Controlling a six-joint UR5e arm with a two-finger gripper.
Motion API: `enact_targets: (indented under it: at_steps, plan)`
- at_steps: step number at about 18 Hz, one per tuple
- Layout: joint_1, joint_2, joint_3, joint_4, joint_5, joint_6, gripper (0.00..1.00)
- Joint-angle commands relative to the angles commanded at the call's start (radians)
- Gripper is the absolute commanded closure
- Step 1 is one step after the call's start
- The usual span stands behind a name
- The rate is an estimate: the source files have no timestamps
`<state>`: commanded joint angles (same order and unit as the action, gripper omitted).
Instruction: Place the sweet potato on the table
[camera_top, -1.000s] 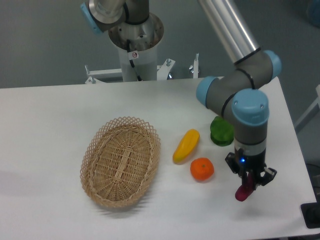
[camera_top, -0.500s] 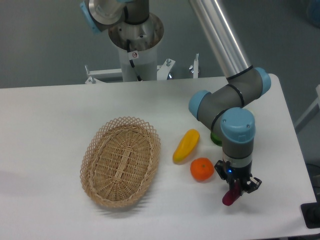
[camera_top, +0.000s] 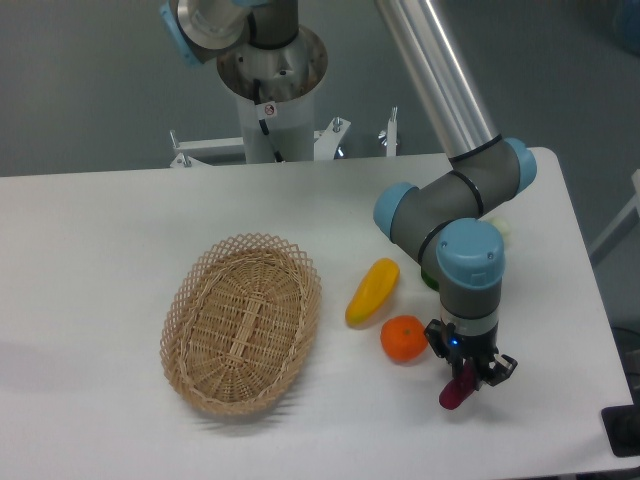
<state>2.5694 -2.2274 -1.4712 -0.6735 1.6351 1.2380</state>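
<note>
The arm reaches down from the upper middle, elbow folded and wrist pointing straight down, its gripper (camera_top: 465, 378) clamped on the sweet potato (camera_top: 455, 390), which hangs tilted low over the table (camera_top: 90, 250) just right of the orange (camera_top: 403, 338), near the front edge.

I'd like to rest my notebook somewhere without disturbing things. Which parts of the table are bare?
The table is bare left of and behind the wicker basket. It is crowded on the right: yellow fruit, orange, and the gripper holding the sweet potato.
</note>
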Motion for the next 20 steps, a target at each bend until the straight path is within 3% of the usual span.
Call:
enact_targets:
  at_steps: [5, 14, 17, 20]
  plan:
    - [0.0, 0.032, 0.028, -0.003, 0.0, -0.143, 0.0]
    - [0.024, 0.138, 0.012, -0.014, 0.012, -0.127, 0.0]
    - [0.061, 0.192, 0.011, -0.096, 0.012, -0.05, 0.0]
    - [0.122, 0.262, 0.011, -0.233, 0.012, 0.116, 0.0]
